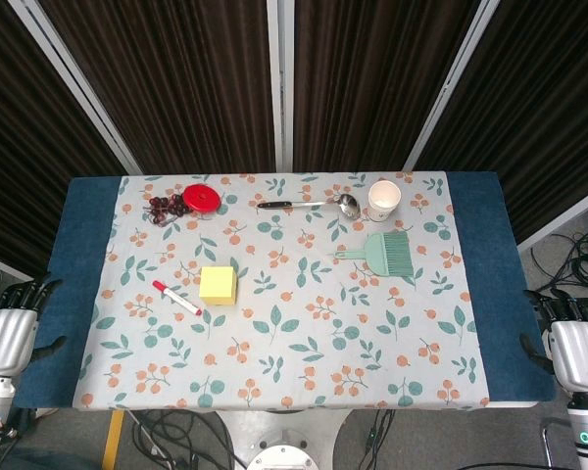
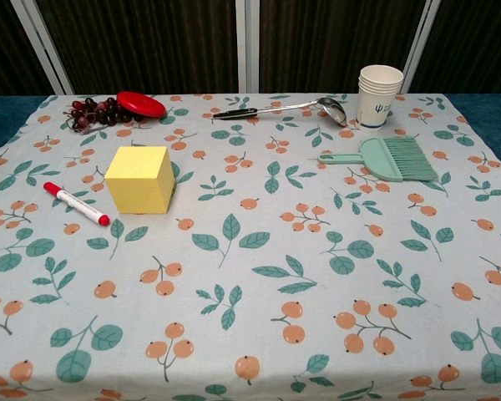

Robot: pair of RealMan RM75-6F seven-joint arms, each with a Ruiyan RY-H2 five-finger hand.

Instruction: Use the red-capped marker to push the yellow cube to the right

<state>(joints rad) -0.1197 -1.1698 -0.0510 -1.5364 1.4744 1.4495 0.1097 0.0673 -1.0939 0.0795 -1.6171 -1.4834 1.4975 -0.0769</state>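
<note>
Sitting left of centre on the floral tablecloth (image 1: 304,343), the yellow cube (image 1: 219,285) has the red-capped marker (image 1: 176,298) lying just to its left, close but not touching, angled with its capped end toward the upper left of the frame. From the chest view the same pair shows up in the left half: cube (image 2: 139,179) upright on the cloth, marker (image 2: 75,204) flat beside it.

Both hands are way off the action. The left hand (image 1: 10,333) hangs at the lower left corner of the head view, off the table edge, holding nothing, dark fingers pointing up and a bit apart. The right hand (image 1: 573,348) mirrors it at the lower right corner, also holding nothing, fingers loosely apart as far as I can see. Neither shows in the chest view.

Along the top of the cloth: a bunch of dark grapes (image 1: 165,207) touching a red lid (image 1: 202,197), a ladle (image 1: 309,204), a stack of paper cups (image 1: 383,200), and a green hand brush (image 1: 384,253) below the cups.
</note>
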